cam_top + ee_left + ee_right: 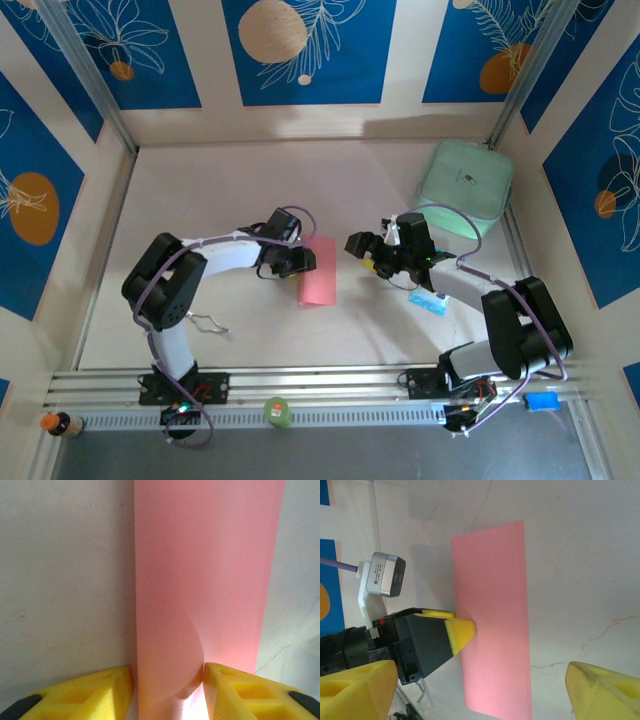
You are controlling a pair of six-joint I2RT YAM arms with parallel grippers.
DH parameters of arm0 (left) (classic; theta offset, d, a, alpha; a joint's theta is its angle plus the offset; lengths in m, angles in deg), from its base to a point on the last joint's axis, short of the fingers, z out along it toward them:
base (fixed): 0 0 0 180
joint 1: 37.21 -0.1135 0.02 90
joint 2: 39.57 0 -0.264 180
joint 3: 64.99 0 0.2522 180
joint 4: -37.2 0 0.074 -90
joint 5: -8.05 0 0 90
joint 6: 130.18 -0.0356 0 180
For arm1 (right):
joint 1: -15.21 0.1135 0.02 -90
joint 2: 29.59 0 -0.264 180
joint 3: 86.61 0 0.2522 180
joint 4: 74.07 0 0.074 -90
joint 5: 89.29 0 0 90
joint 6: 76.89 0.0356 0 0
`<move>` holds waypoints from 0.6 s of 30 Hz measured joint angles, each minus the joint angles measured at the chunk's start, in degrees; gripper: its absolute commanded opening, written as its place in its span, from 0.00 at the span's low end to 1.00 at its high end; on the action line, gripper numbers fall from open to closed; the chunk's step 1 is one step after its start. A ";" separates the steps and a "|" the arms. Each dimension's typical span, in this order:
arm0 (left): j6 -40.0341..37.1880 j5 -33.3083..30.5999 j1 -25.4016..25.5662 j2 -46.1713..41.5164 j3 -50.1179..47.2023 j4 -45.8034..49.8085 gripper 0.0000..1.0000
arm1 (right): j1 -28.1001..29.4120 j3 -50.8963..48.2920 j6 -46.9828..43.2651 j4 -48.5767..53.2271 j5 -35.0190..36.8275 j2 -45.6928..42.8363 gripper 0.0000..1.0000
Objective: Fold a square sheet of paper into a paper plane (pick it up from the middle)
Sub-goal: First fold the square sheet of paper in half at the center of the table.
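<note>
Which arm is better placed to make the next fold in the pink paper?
The left arm. Its claw has the square sheet of paper between its fingers, and the paper bulges there. The right claw is open and apart from the sheet, off its right edge.

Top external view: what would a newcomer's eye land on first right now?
The pink-red sheet of paper, showing as a narrow rectangle, lies mid-table. The left gripper sits at its left edge, jaws either side of a buckled strip. The right gripper hangs just right of it, jaws wide open. A mint-green case rests in the far right corner.
</note>
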 measured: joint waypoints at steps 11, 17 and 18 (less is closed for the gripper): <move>-1.46 -0.07 0.00 1.70 2.95 3.91 0.48 | 0.00 0.00 0.00 0.00 0.02 0.00 0.88; -1.51 -0.26 0.00 2.14 3.54 4.68 0.49 | 0.00 0.00 0.00 0.00 0.02 0.00 0.88; -1.49 -0.26 0.00 2.29 3.74 4.87 0.49 | 0.00 0.00 0.00 0.00 0.02 0.00 0.88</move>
